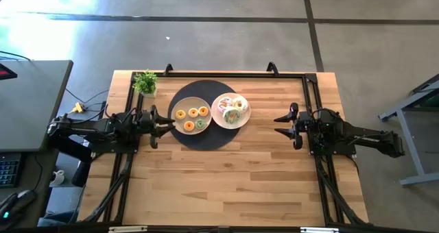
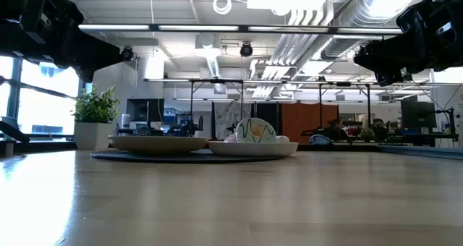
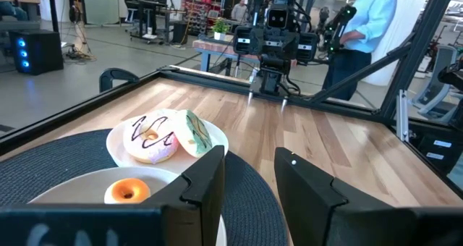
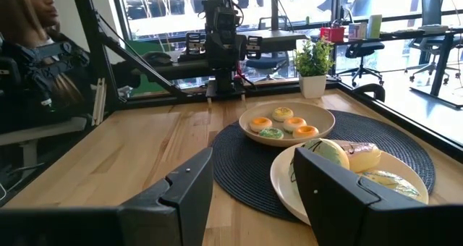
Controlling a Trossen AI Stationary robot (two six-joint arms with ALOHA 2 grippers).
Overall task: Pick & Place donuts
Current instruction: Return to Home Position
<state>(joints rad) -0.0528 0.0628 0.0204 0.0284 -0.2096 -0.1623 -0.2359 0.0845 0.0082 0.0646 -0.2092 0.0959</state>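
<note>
Several tiny donuts [image 1: 191, 118], yellow, orange and green, lie in the left beige plate [image 1: 177, 105]. Larger iced donuts [image 1: 232, 109] with white, green and pink icing are piled on the right white plate [image 1: 230, 123]; in the left wrist view a white-and-pink iced donut [image 3: 153, 137] leans against a green one. Both plates sit on a round dark mat [image 1: 206, 138]. My left gripper [image 1: 164, 125] hovers open just left of the tiny-donut plate. My right gripper [image 1: 280, 123] hovers open to the right of the iced-donut plate, well apart from it.
A small potted plant [image 1: 145, 83] stands at the table's far left corner. A black frame rail [image 1: 240, 73] runs along the far edge. Bare wood lies between the plates and my right gripper and over the near half. A person stands beyond the table in the left wrist view.
</note>
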